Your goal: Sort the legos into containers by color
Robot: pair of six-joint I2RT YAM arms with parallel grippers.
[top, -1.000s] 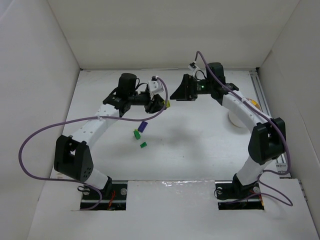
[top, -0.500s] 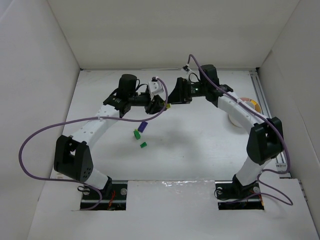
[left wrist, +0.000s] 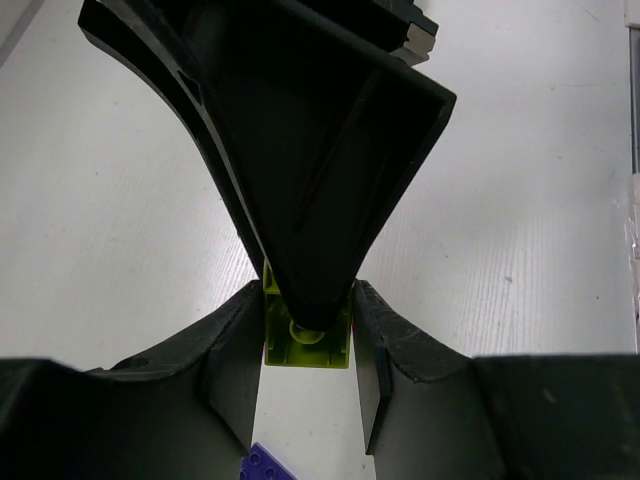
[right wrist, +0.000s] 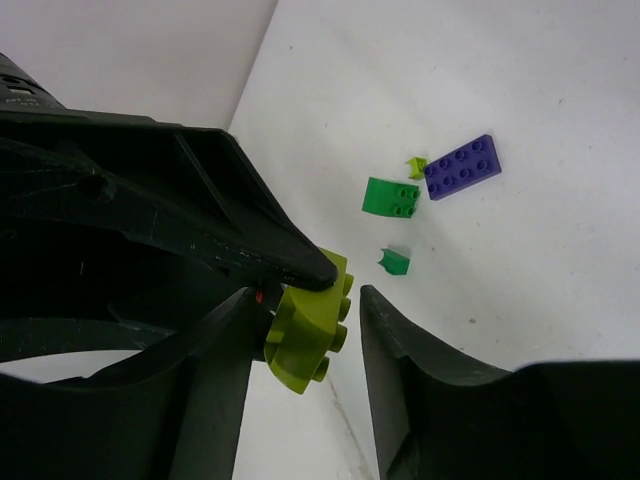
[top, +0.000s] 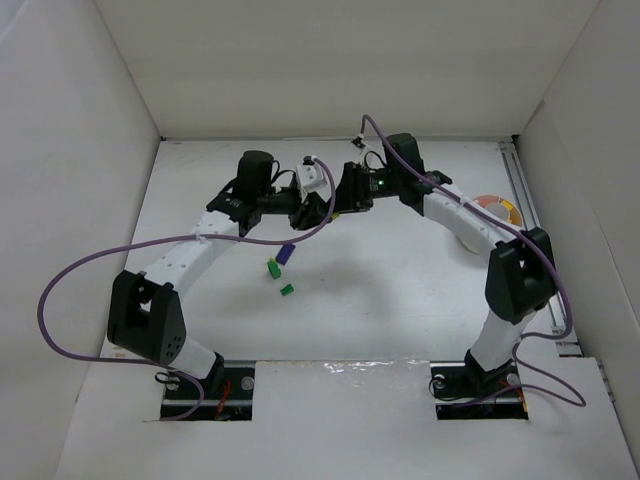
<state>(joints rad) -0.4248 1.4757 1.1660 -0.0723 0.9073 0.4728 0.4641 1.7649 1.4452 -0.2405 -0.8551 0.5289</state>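
A lime green lego (left wrist: 305, 345) hangs above the table with my left gripper (left wrist: 307, 300) shut on it. In the top view the two grippers meet at the table's back centre, left gripper (top: 320, 208) against right gripper (top: 345, 198). My right gripper (right wrist: 308, 300) straddles the same lime lego (right wrist: 310, 325). Its jaws are still parted, with a gap between the right-hand finger (right wrist: 400, 340) and the studs. A purple lego (top: 285, 253), a dark green lego (top: 272, 267) and a small green piece (top: 287, 290) lie on the table. The round white bowl of containers (top: 492, 206) sits at the right, partly hidden by the right arm.
White walls enclose the table on the left, the back and the right. Purple cables loop off both arms. In the right wrist view the loose legos lie together: purple (right wrist: 462, 167), green (right wrist: 391, 196), a small green piece (right wrist: 395, 262) and a tiny lime piece (right wrist: 417, 166).
My right arm has swung left to meet the left gripper, and its jaws have narrowed around the lime lego. The left arm and the loose legos have not moved.
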